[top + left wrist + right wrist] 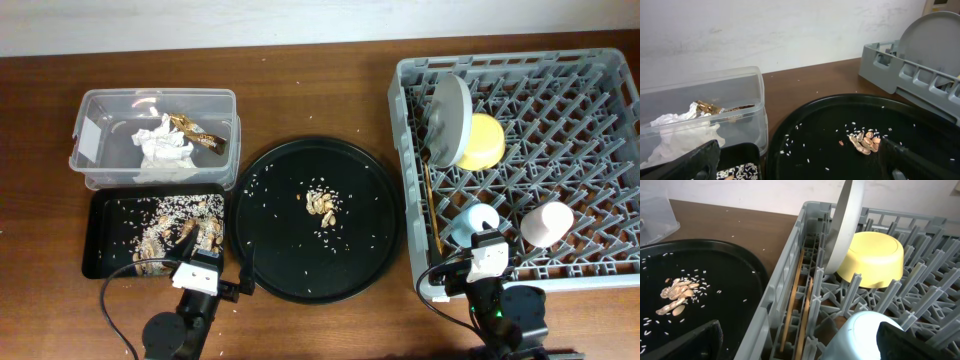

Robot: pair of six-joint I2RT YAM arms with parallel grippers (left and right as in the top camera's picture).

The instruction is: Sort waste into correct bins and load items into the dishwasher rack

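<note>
The grey rack [590, 262] filled the right side of the surface. Inside it the pale plate [451, 120] stood on edge near the rack's far left corner, with the yellow bowl [482, 142] tilted just beside it. The chopsticks [431, 205] lay along the left wall. The blue cup [475, 222] and pink cup [547, 223] sat by the near wall.

Toward the surface's far left corner, the clear tub [95, 110] held the tissue [162, 148] and the wrapper [200, 133]. Just nearer, the shallow black tray [100, 255] held rice and brown scraps [175, 230]. In the middle, the round black tray [370, 250] carried a small heap of scraps [322, 203] amid scattered rice.

The left tool [799, 150] hung released at the near edge, between the two black trays. The right tool [797, 330] gaped likewise over the rack's near left corner.
</note>
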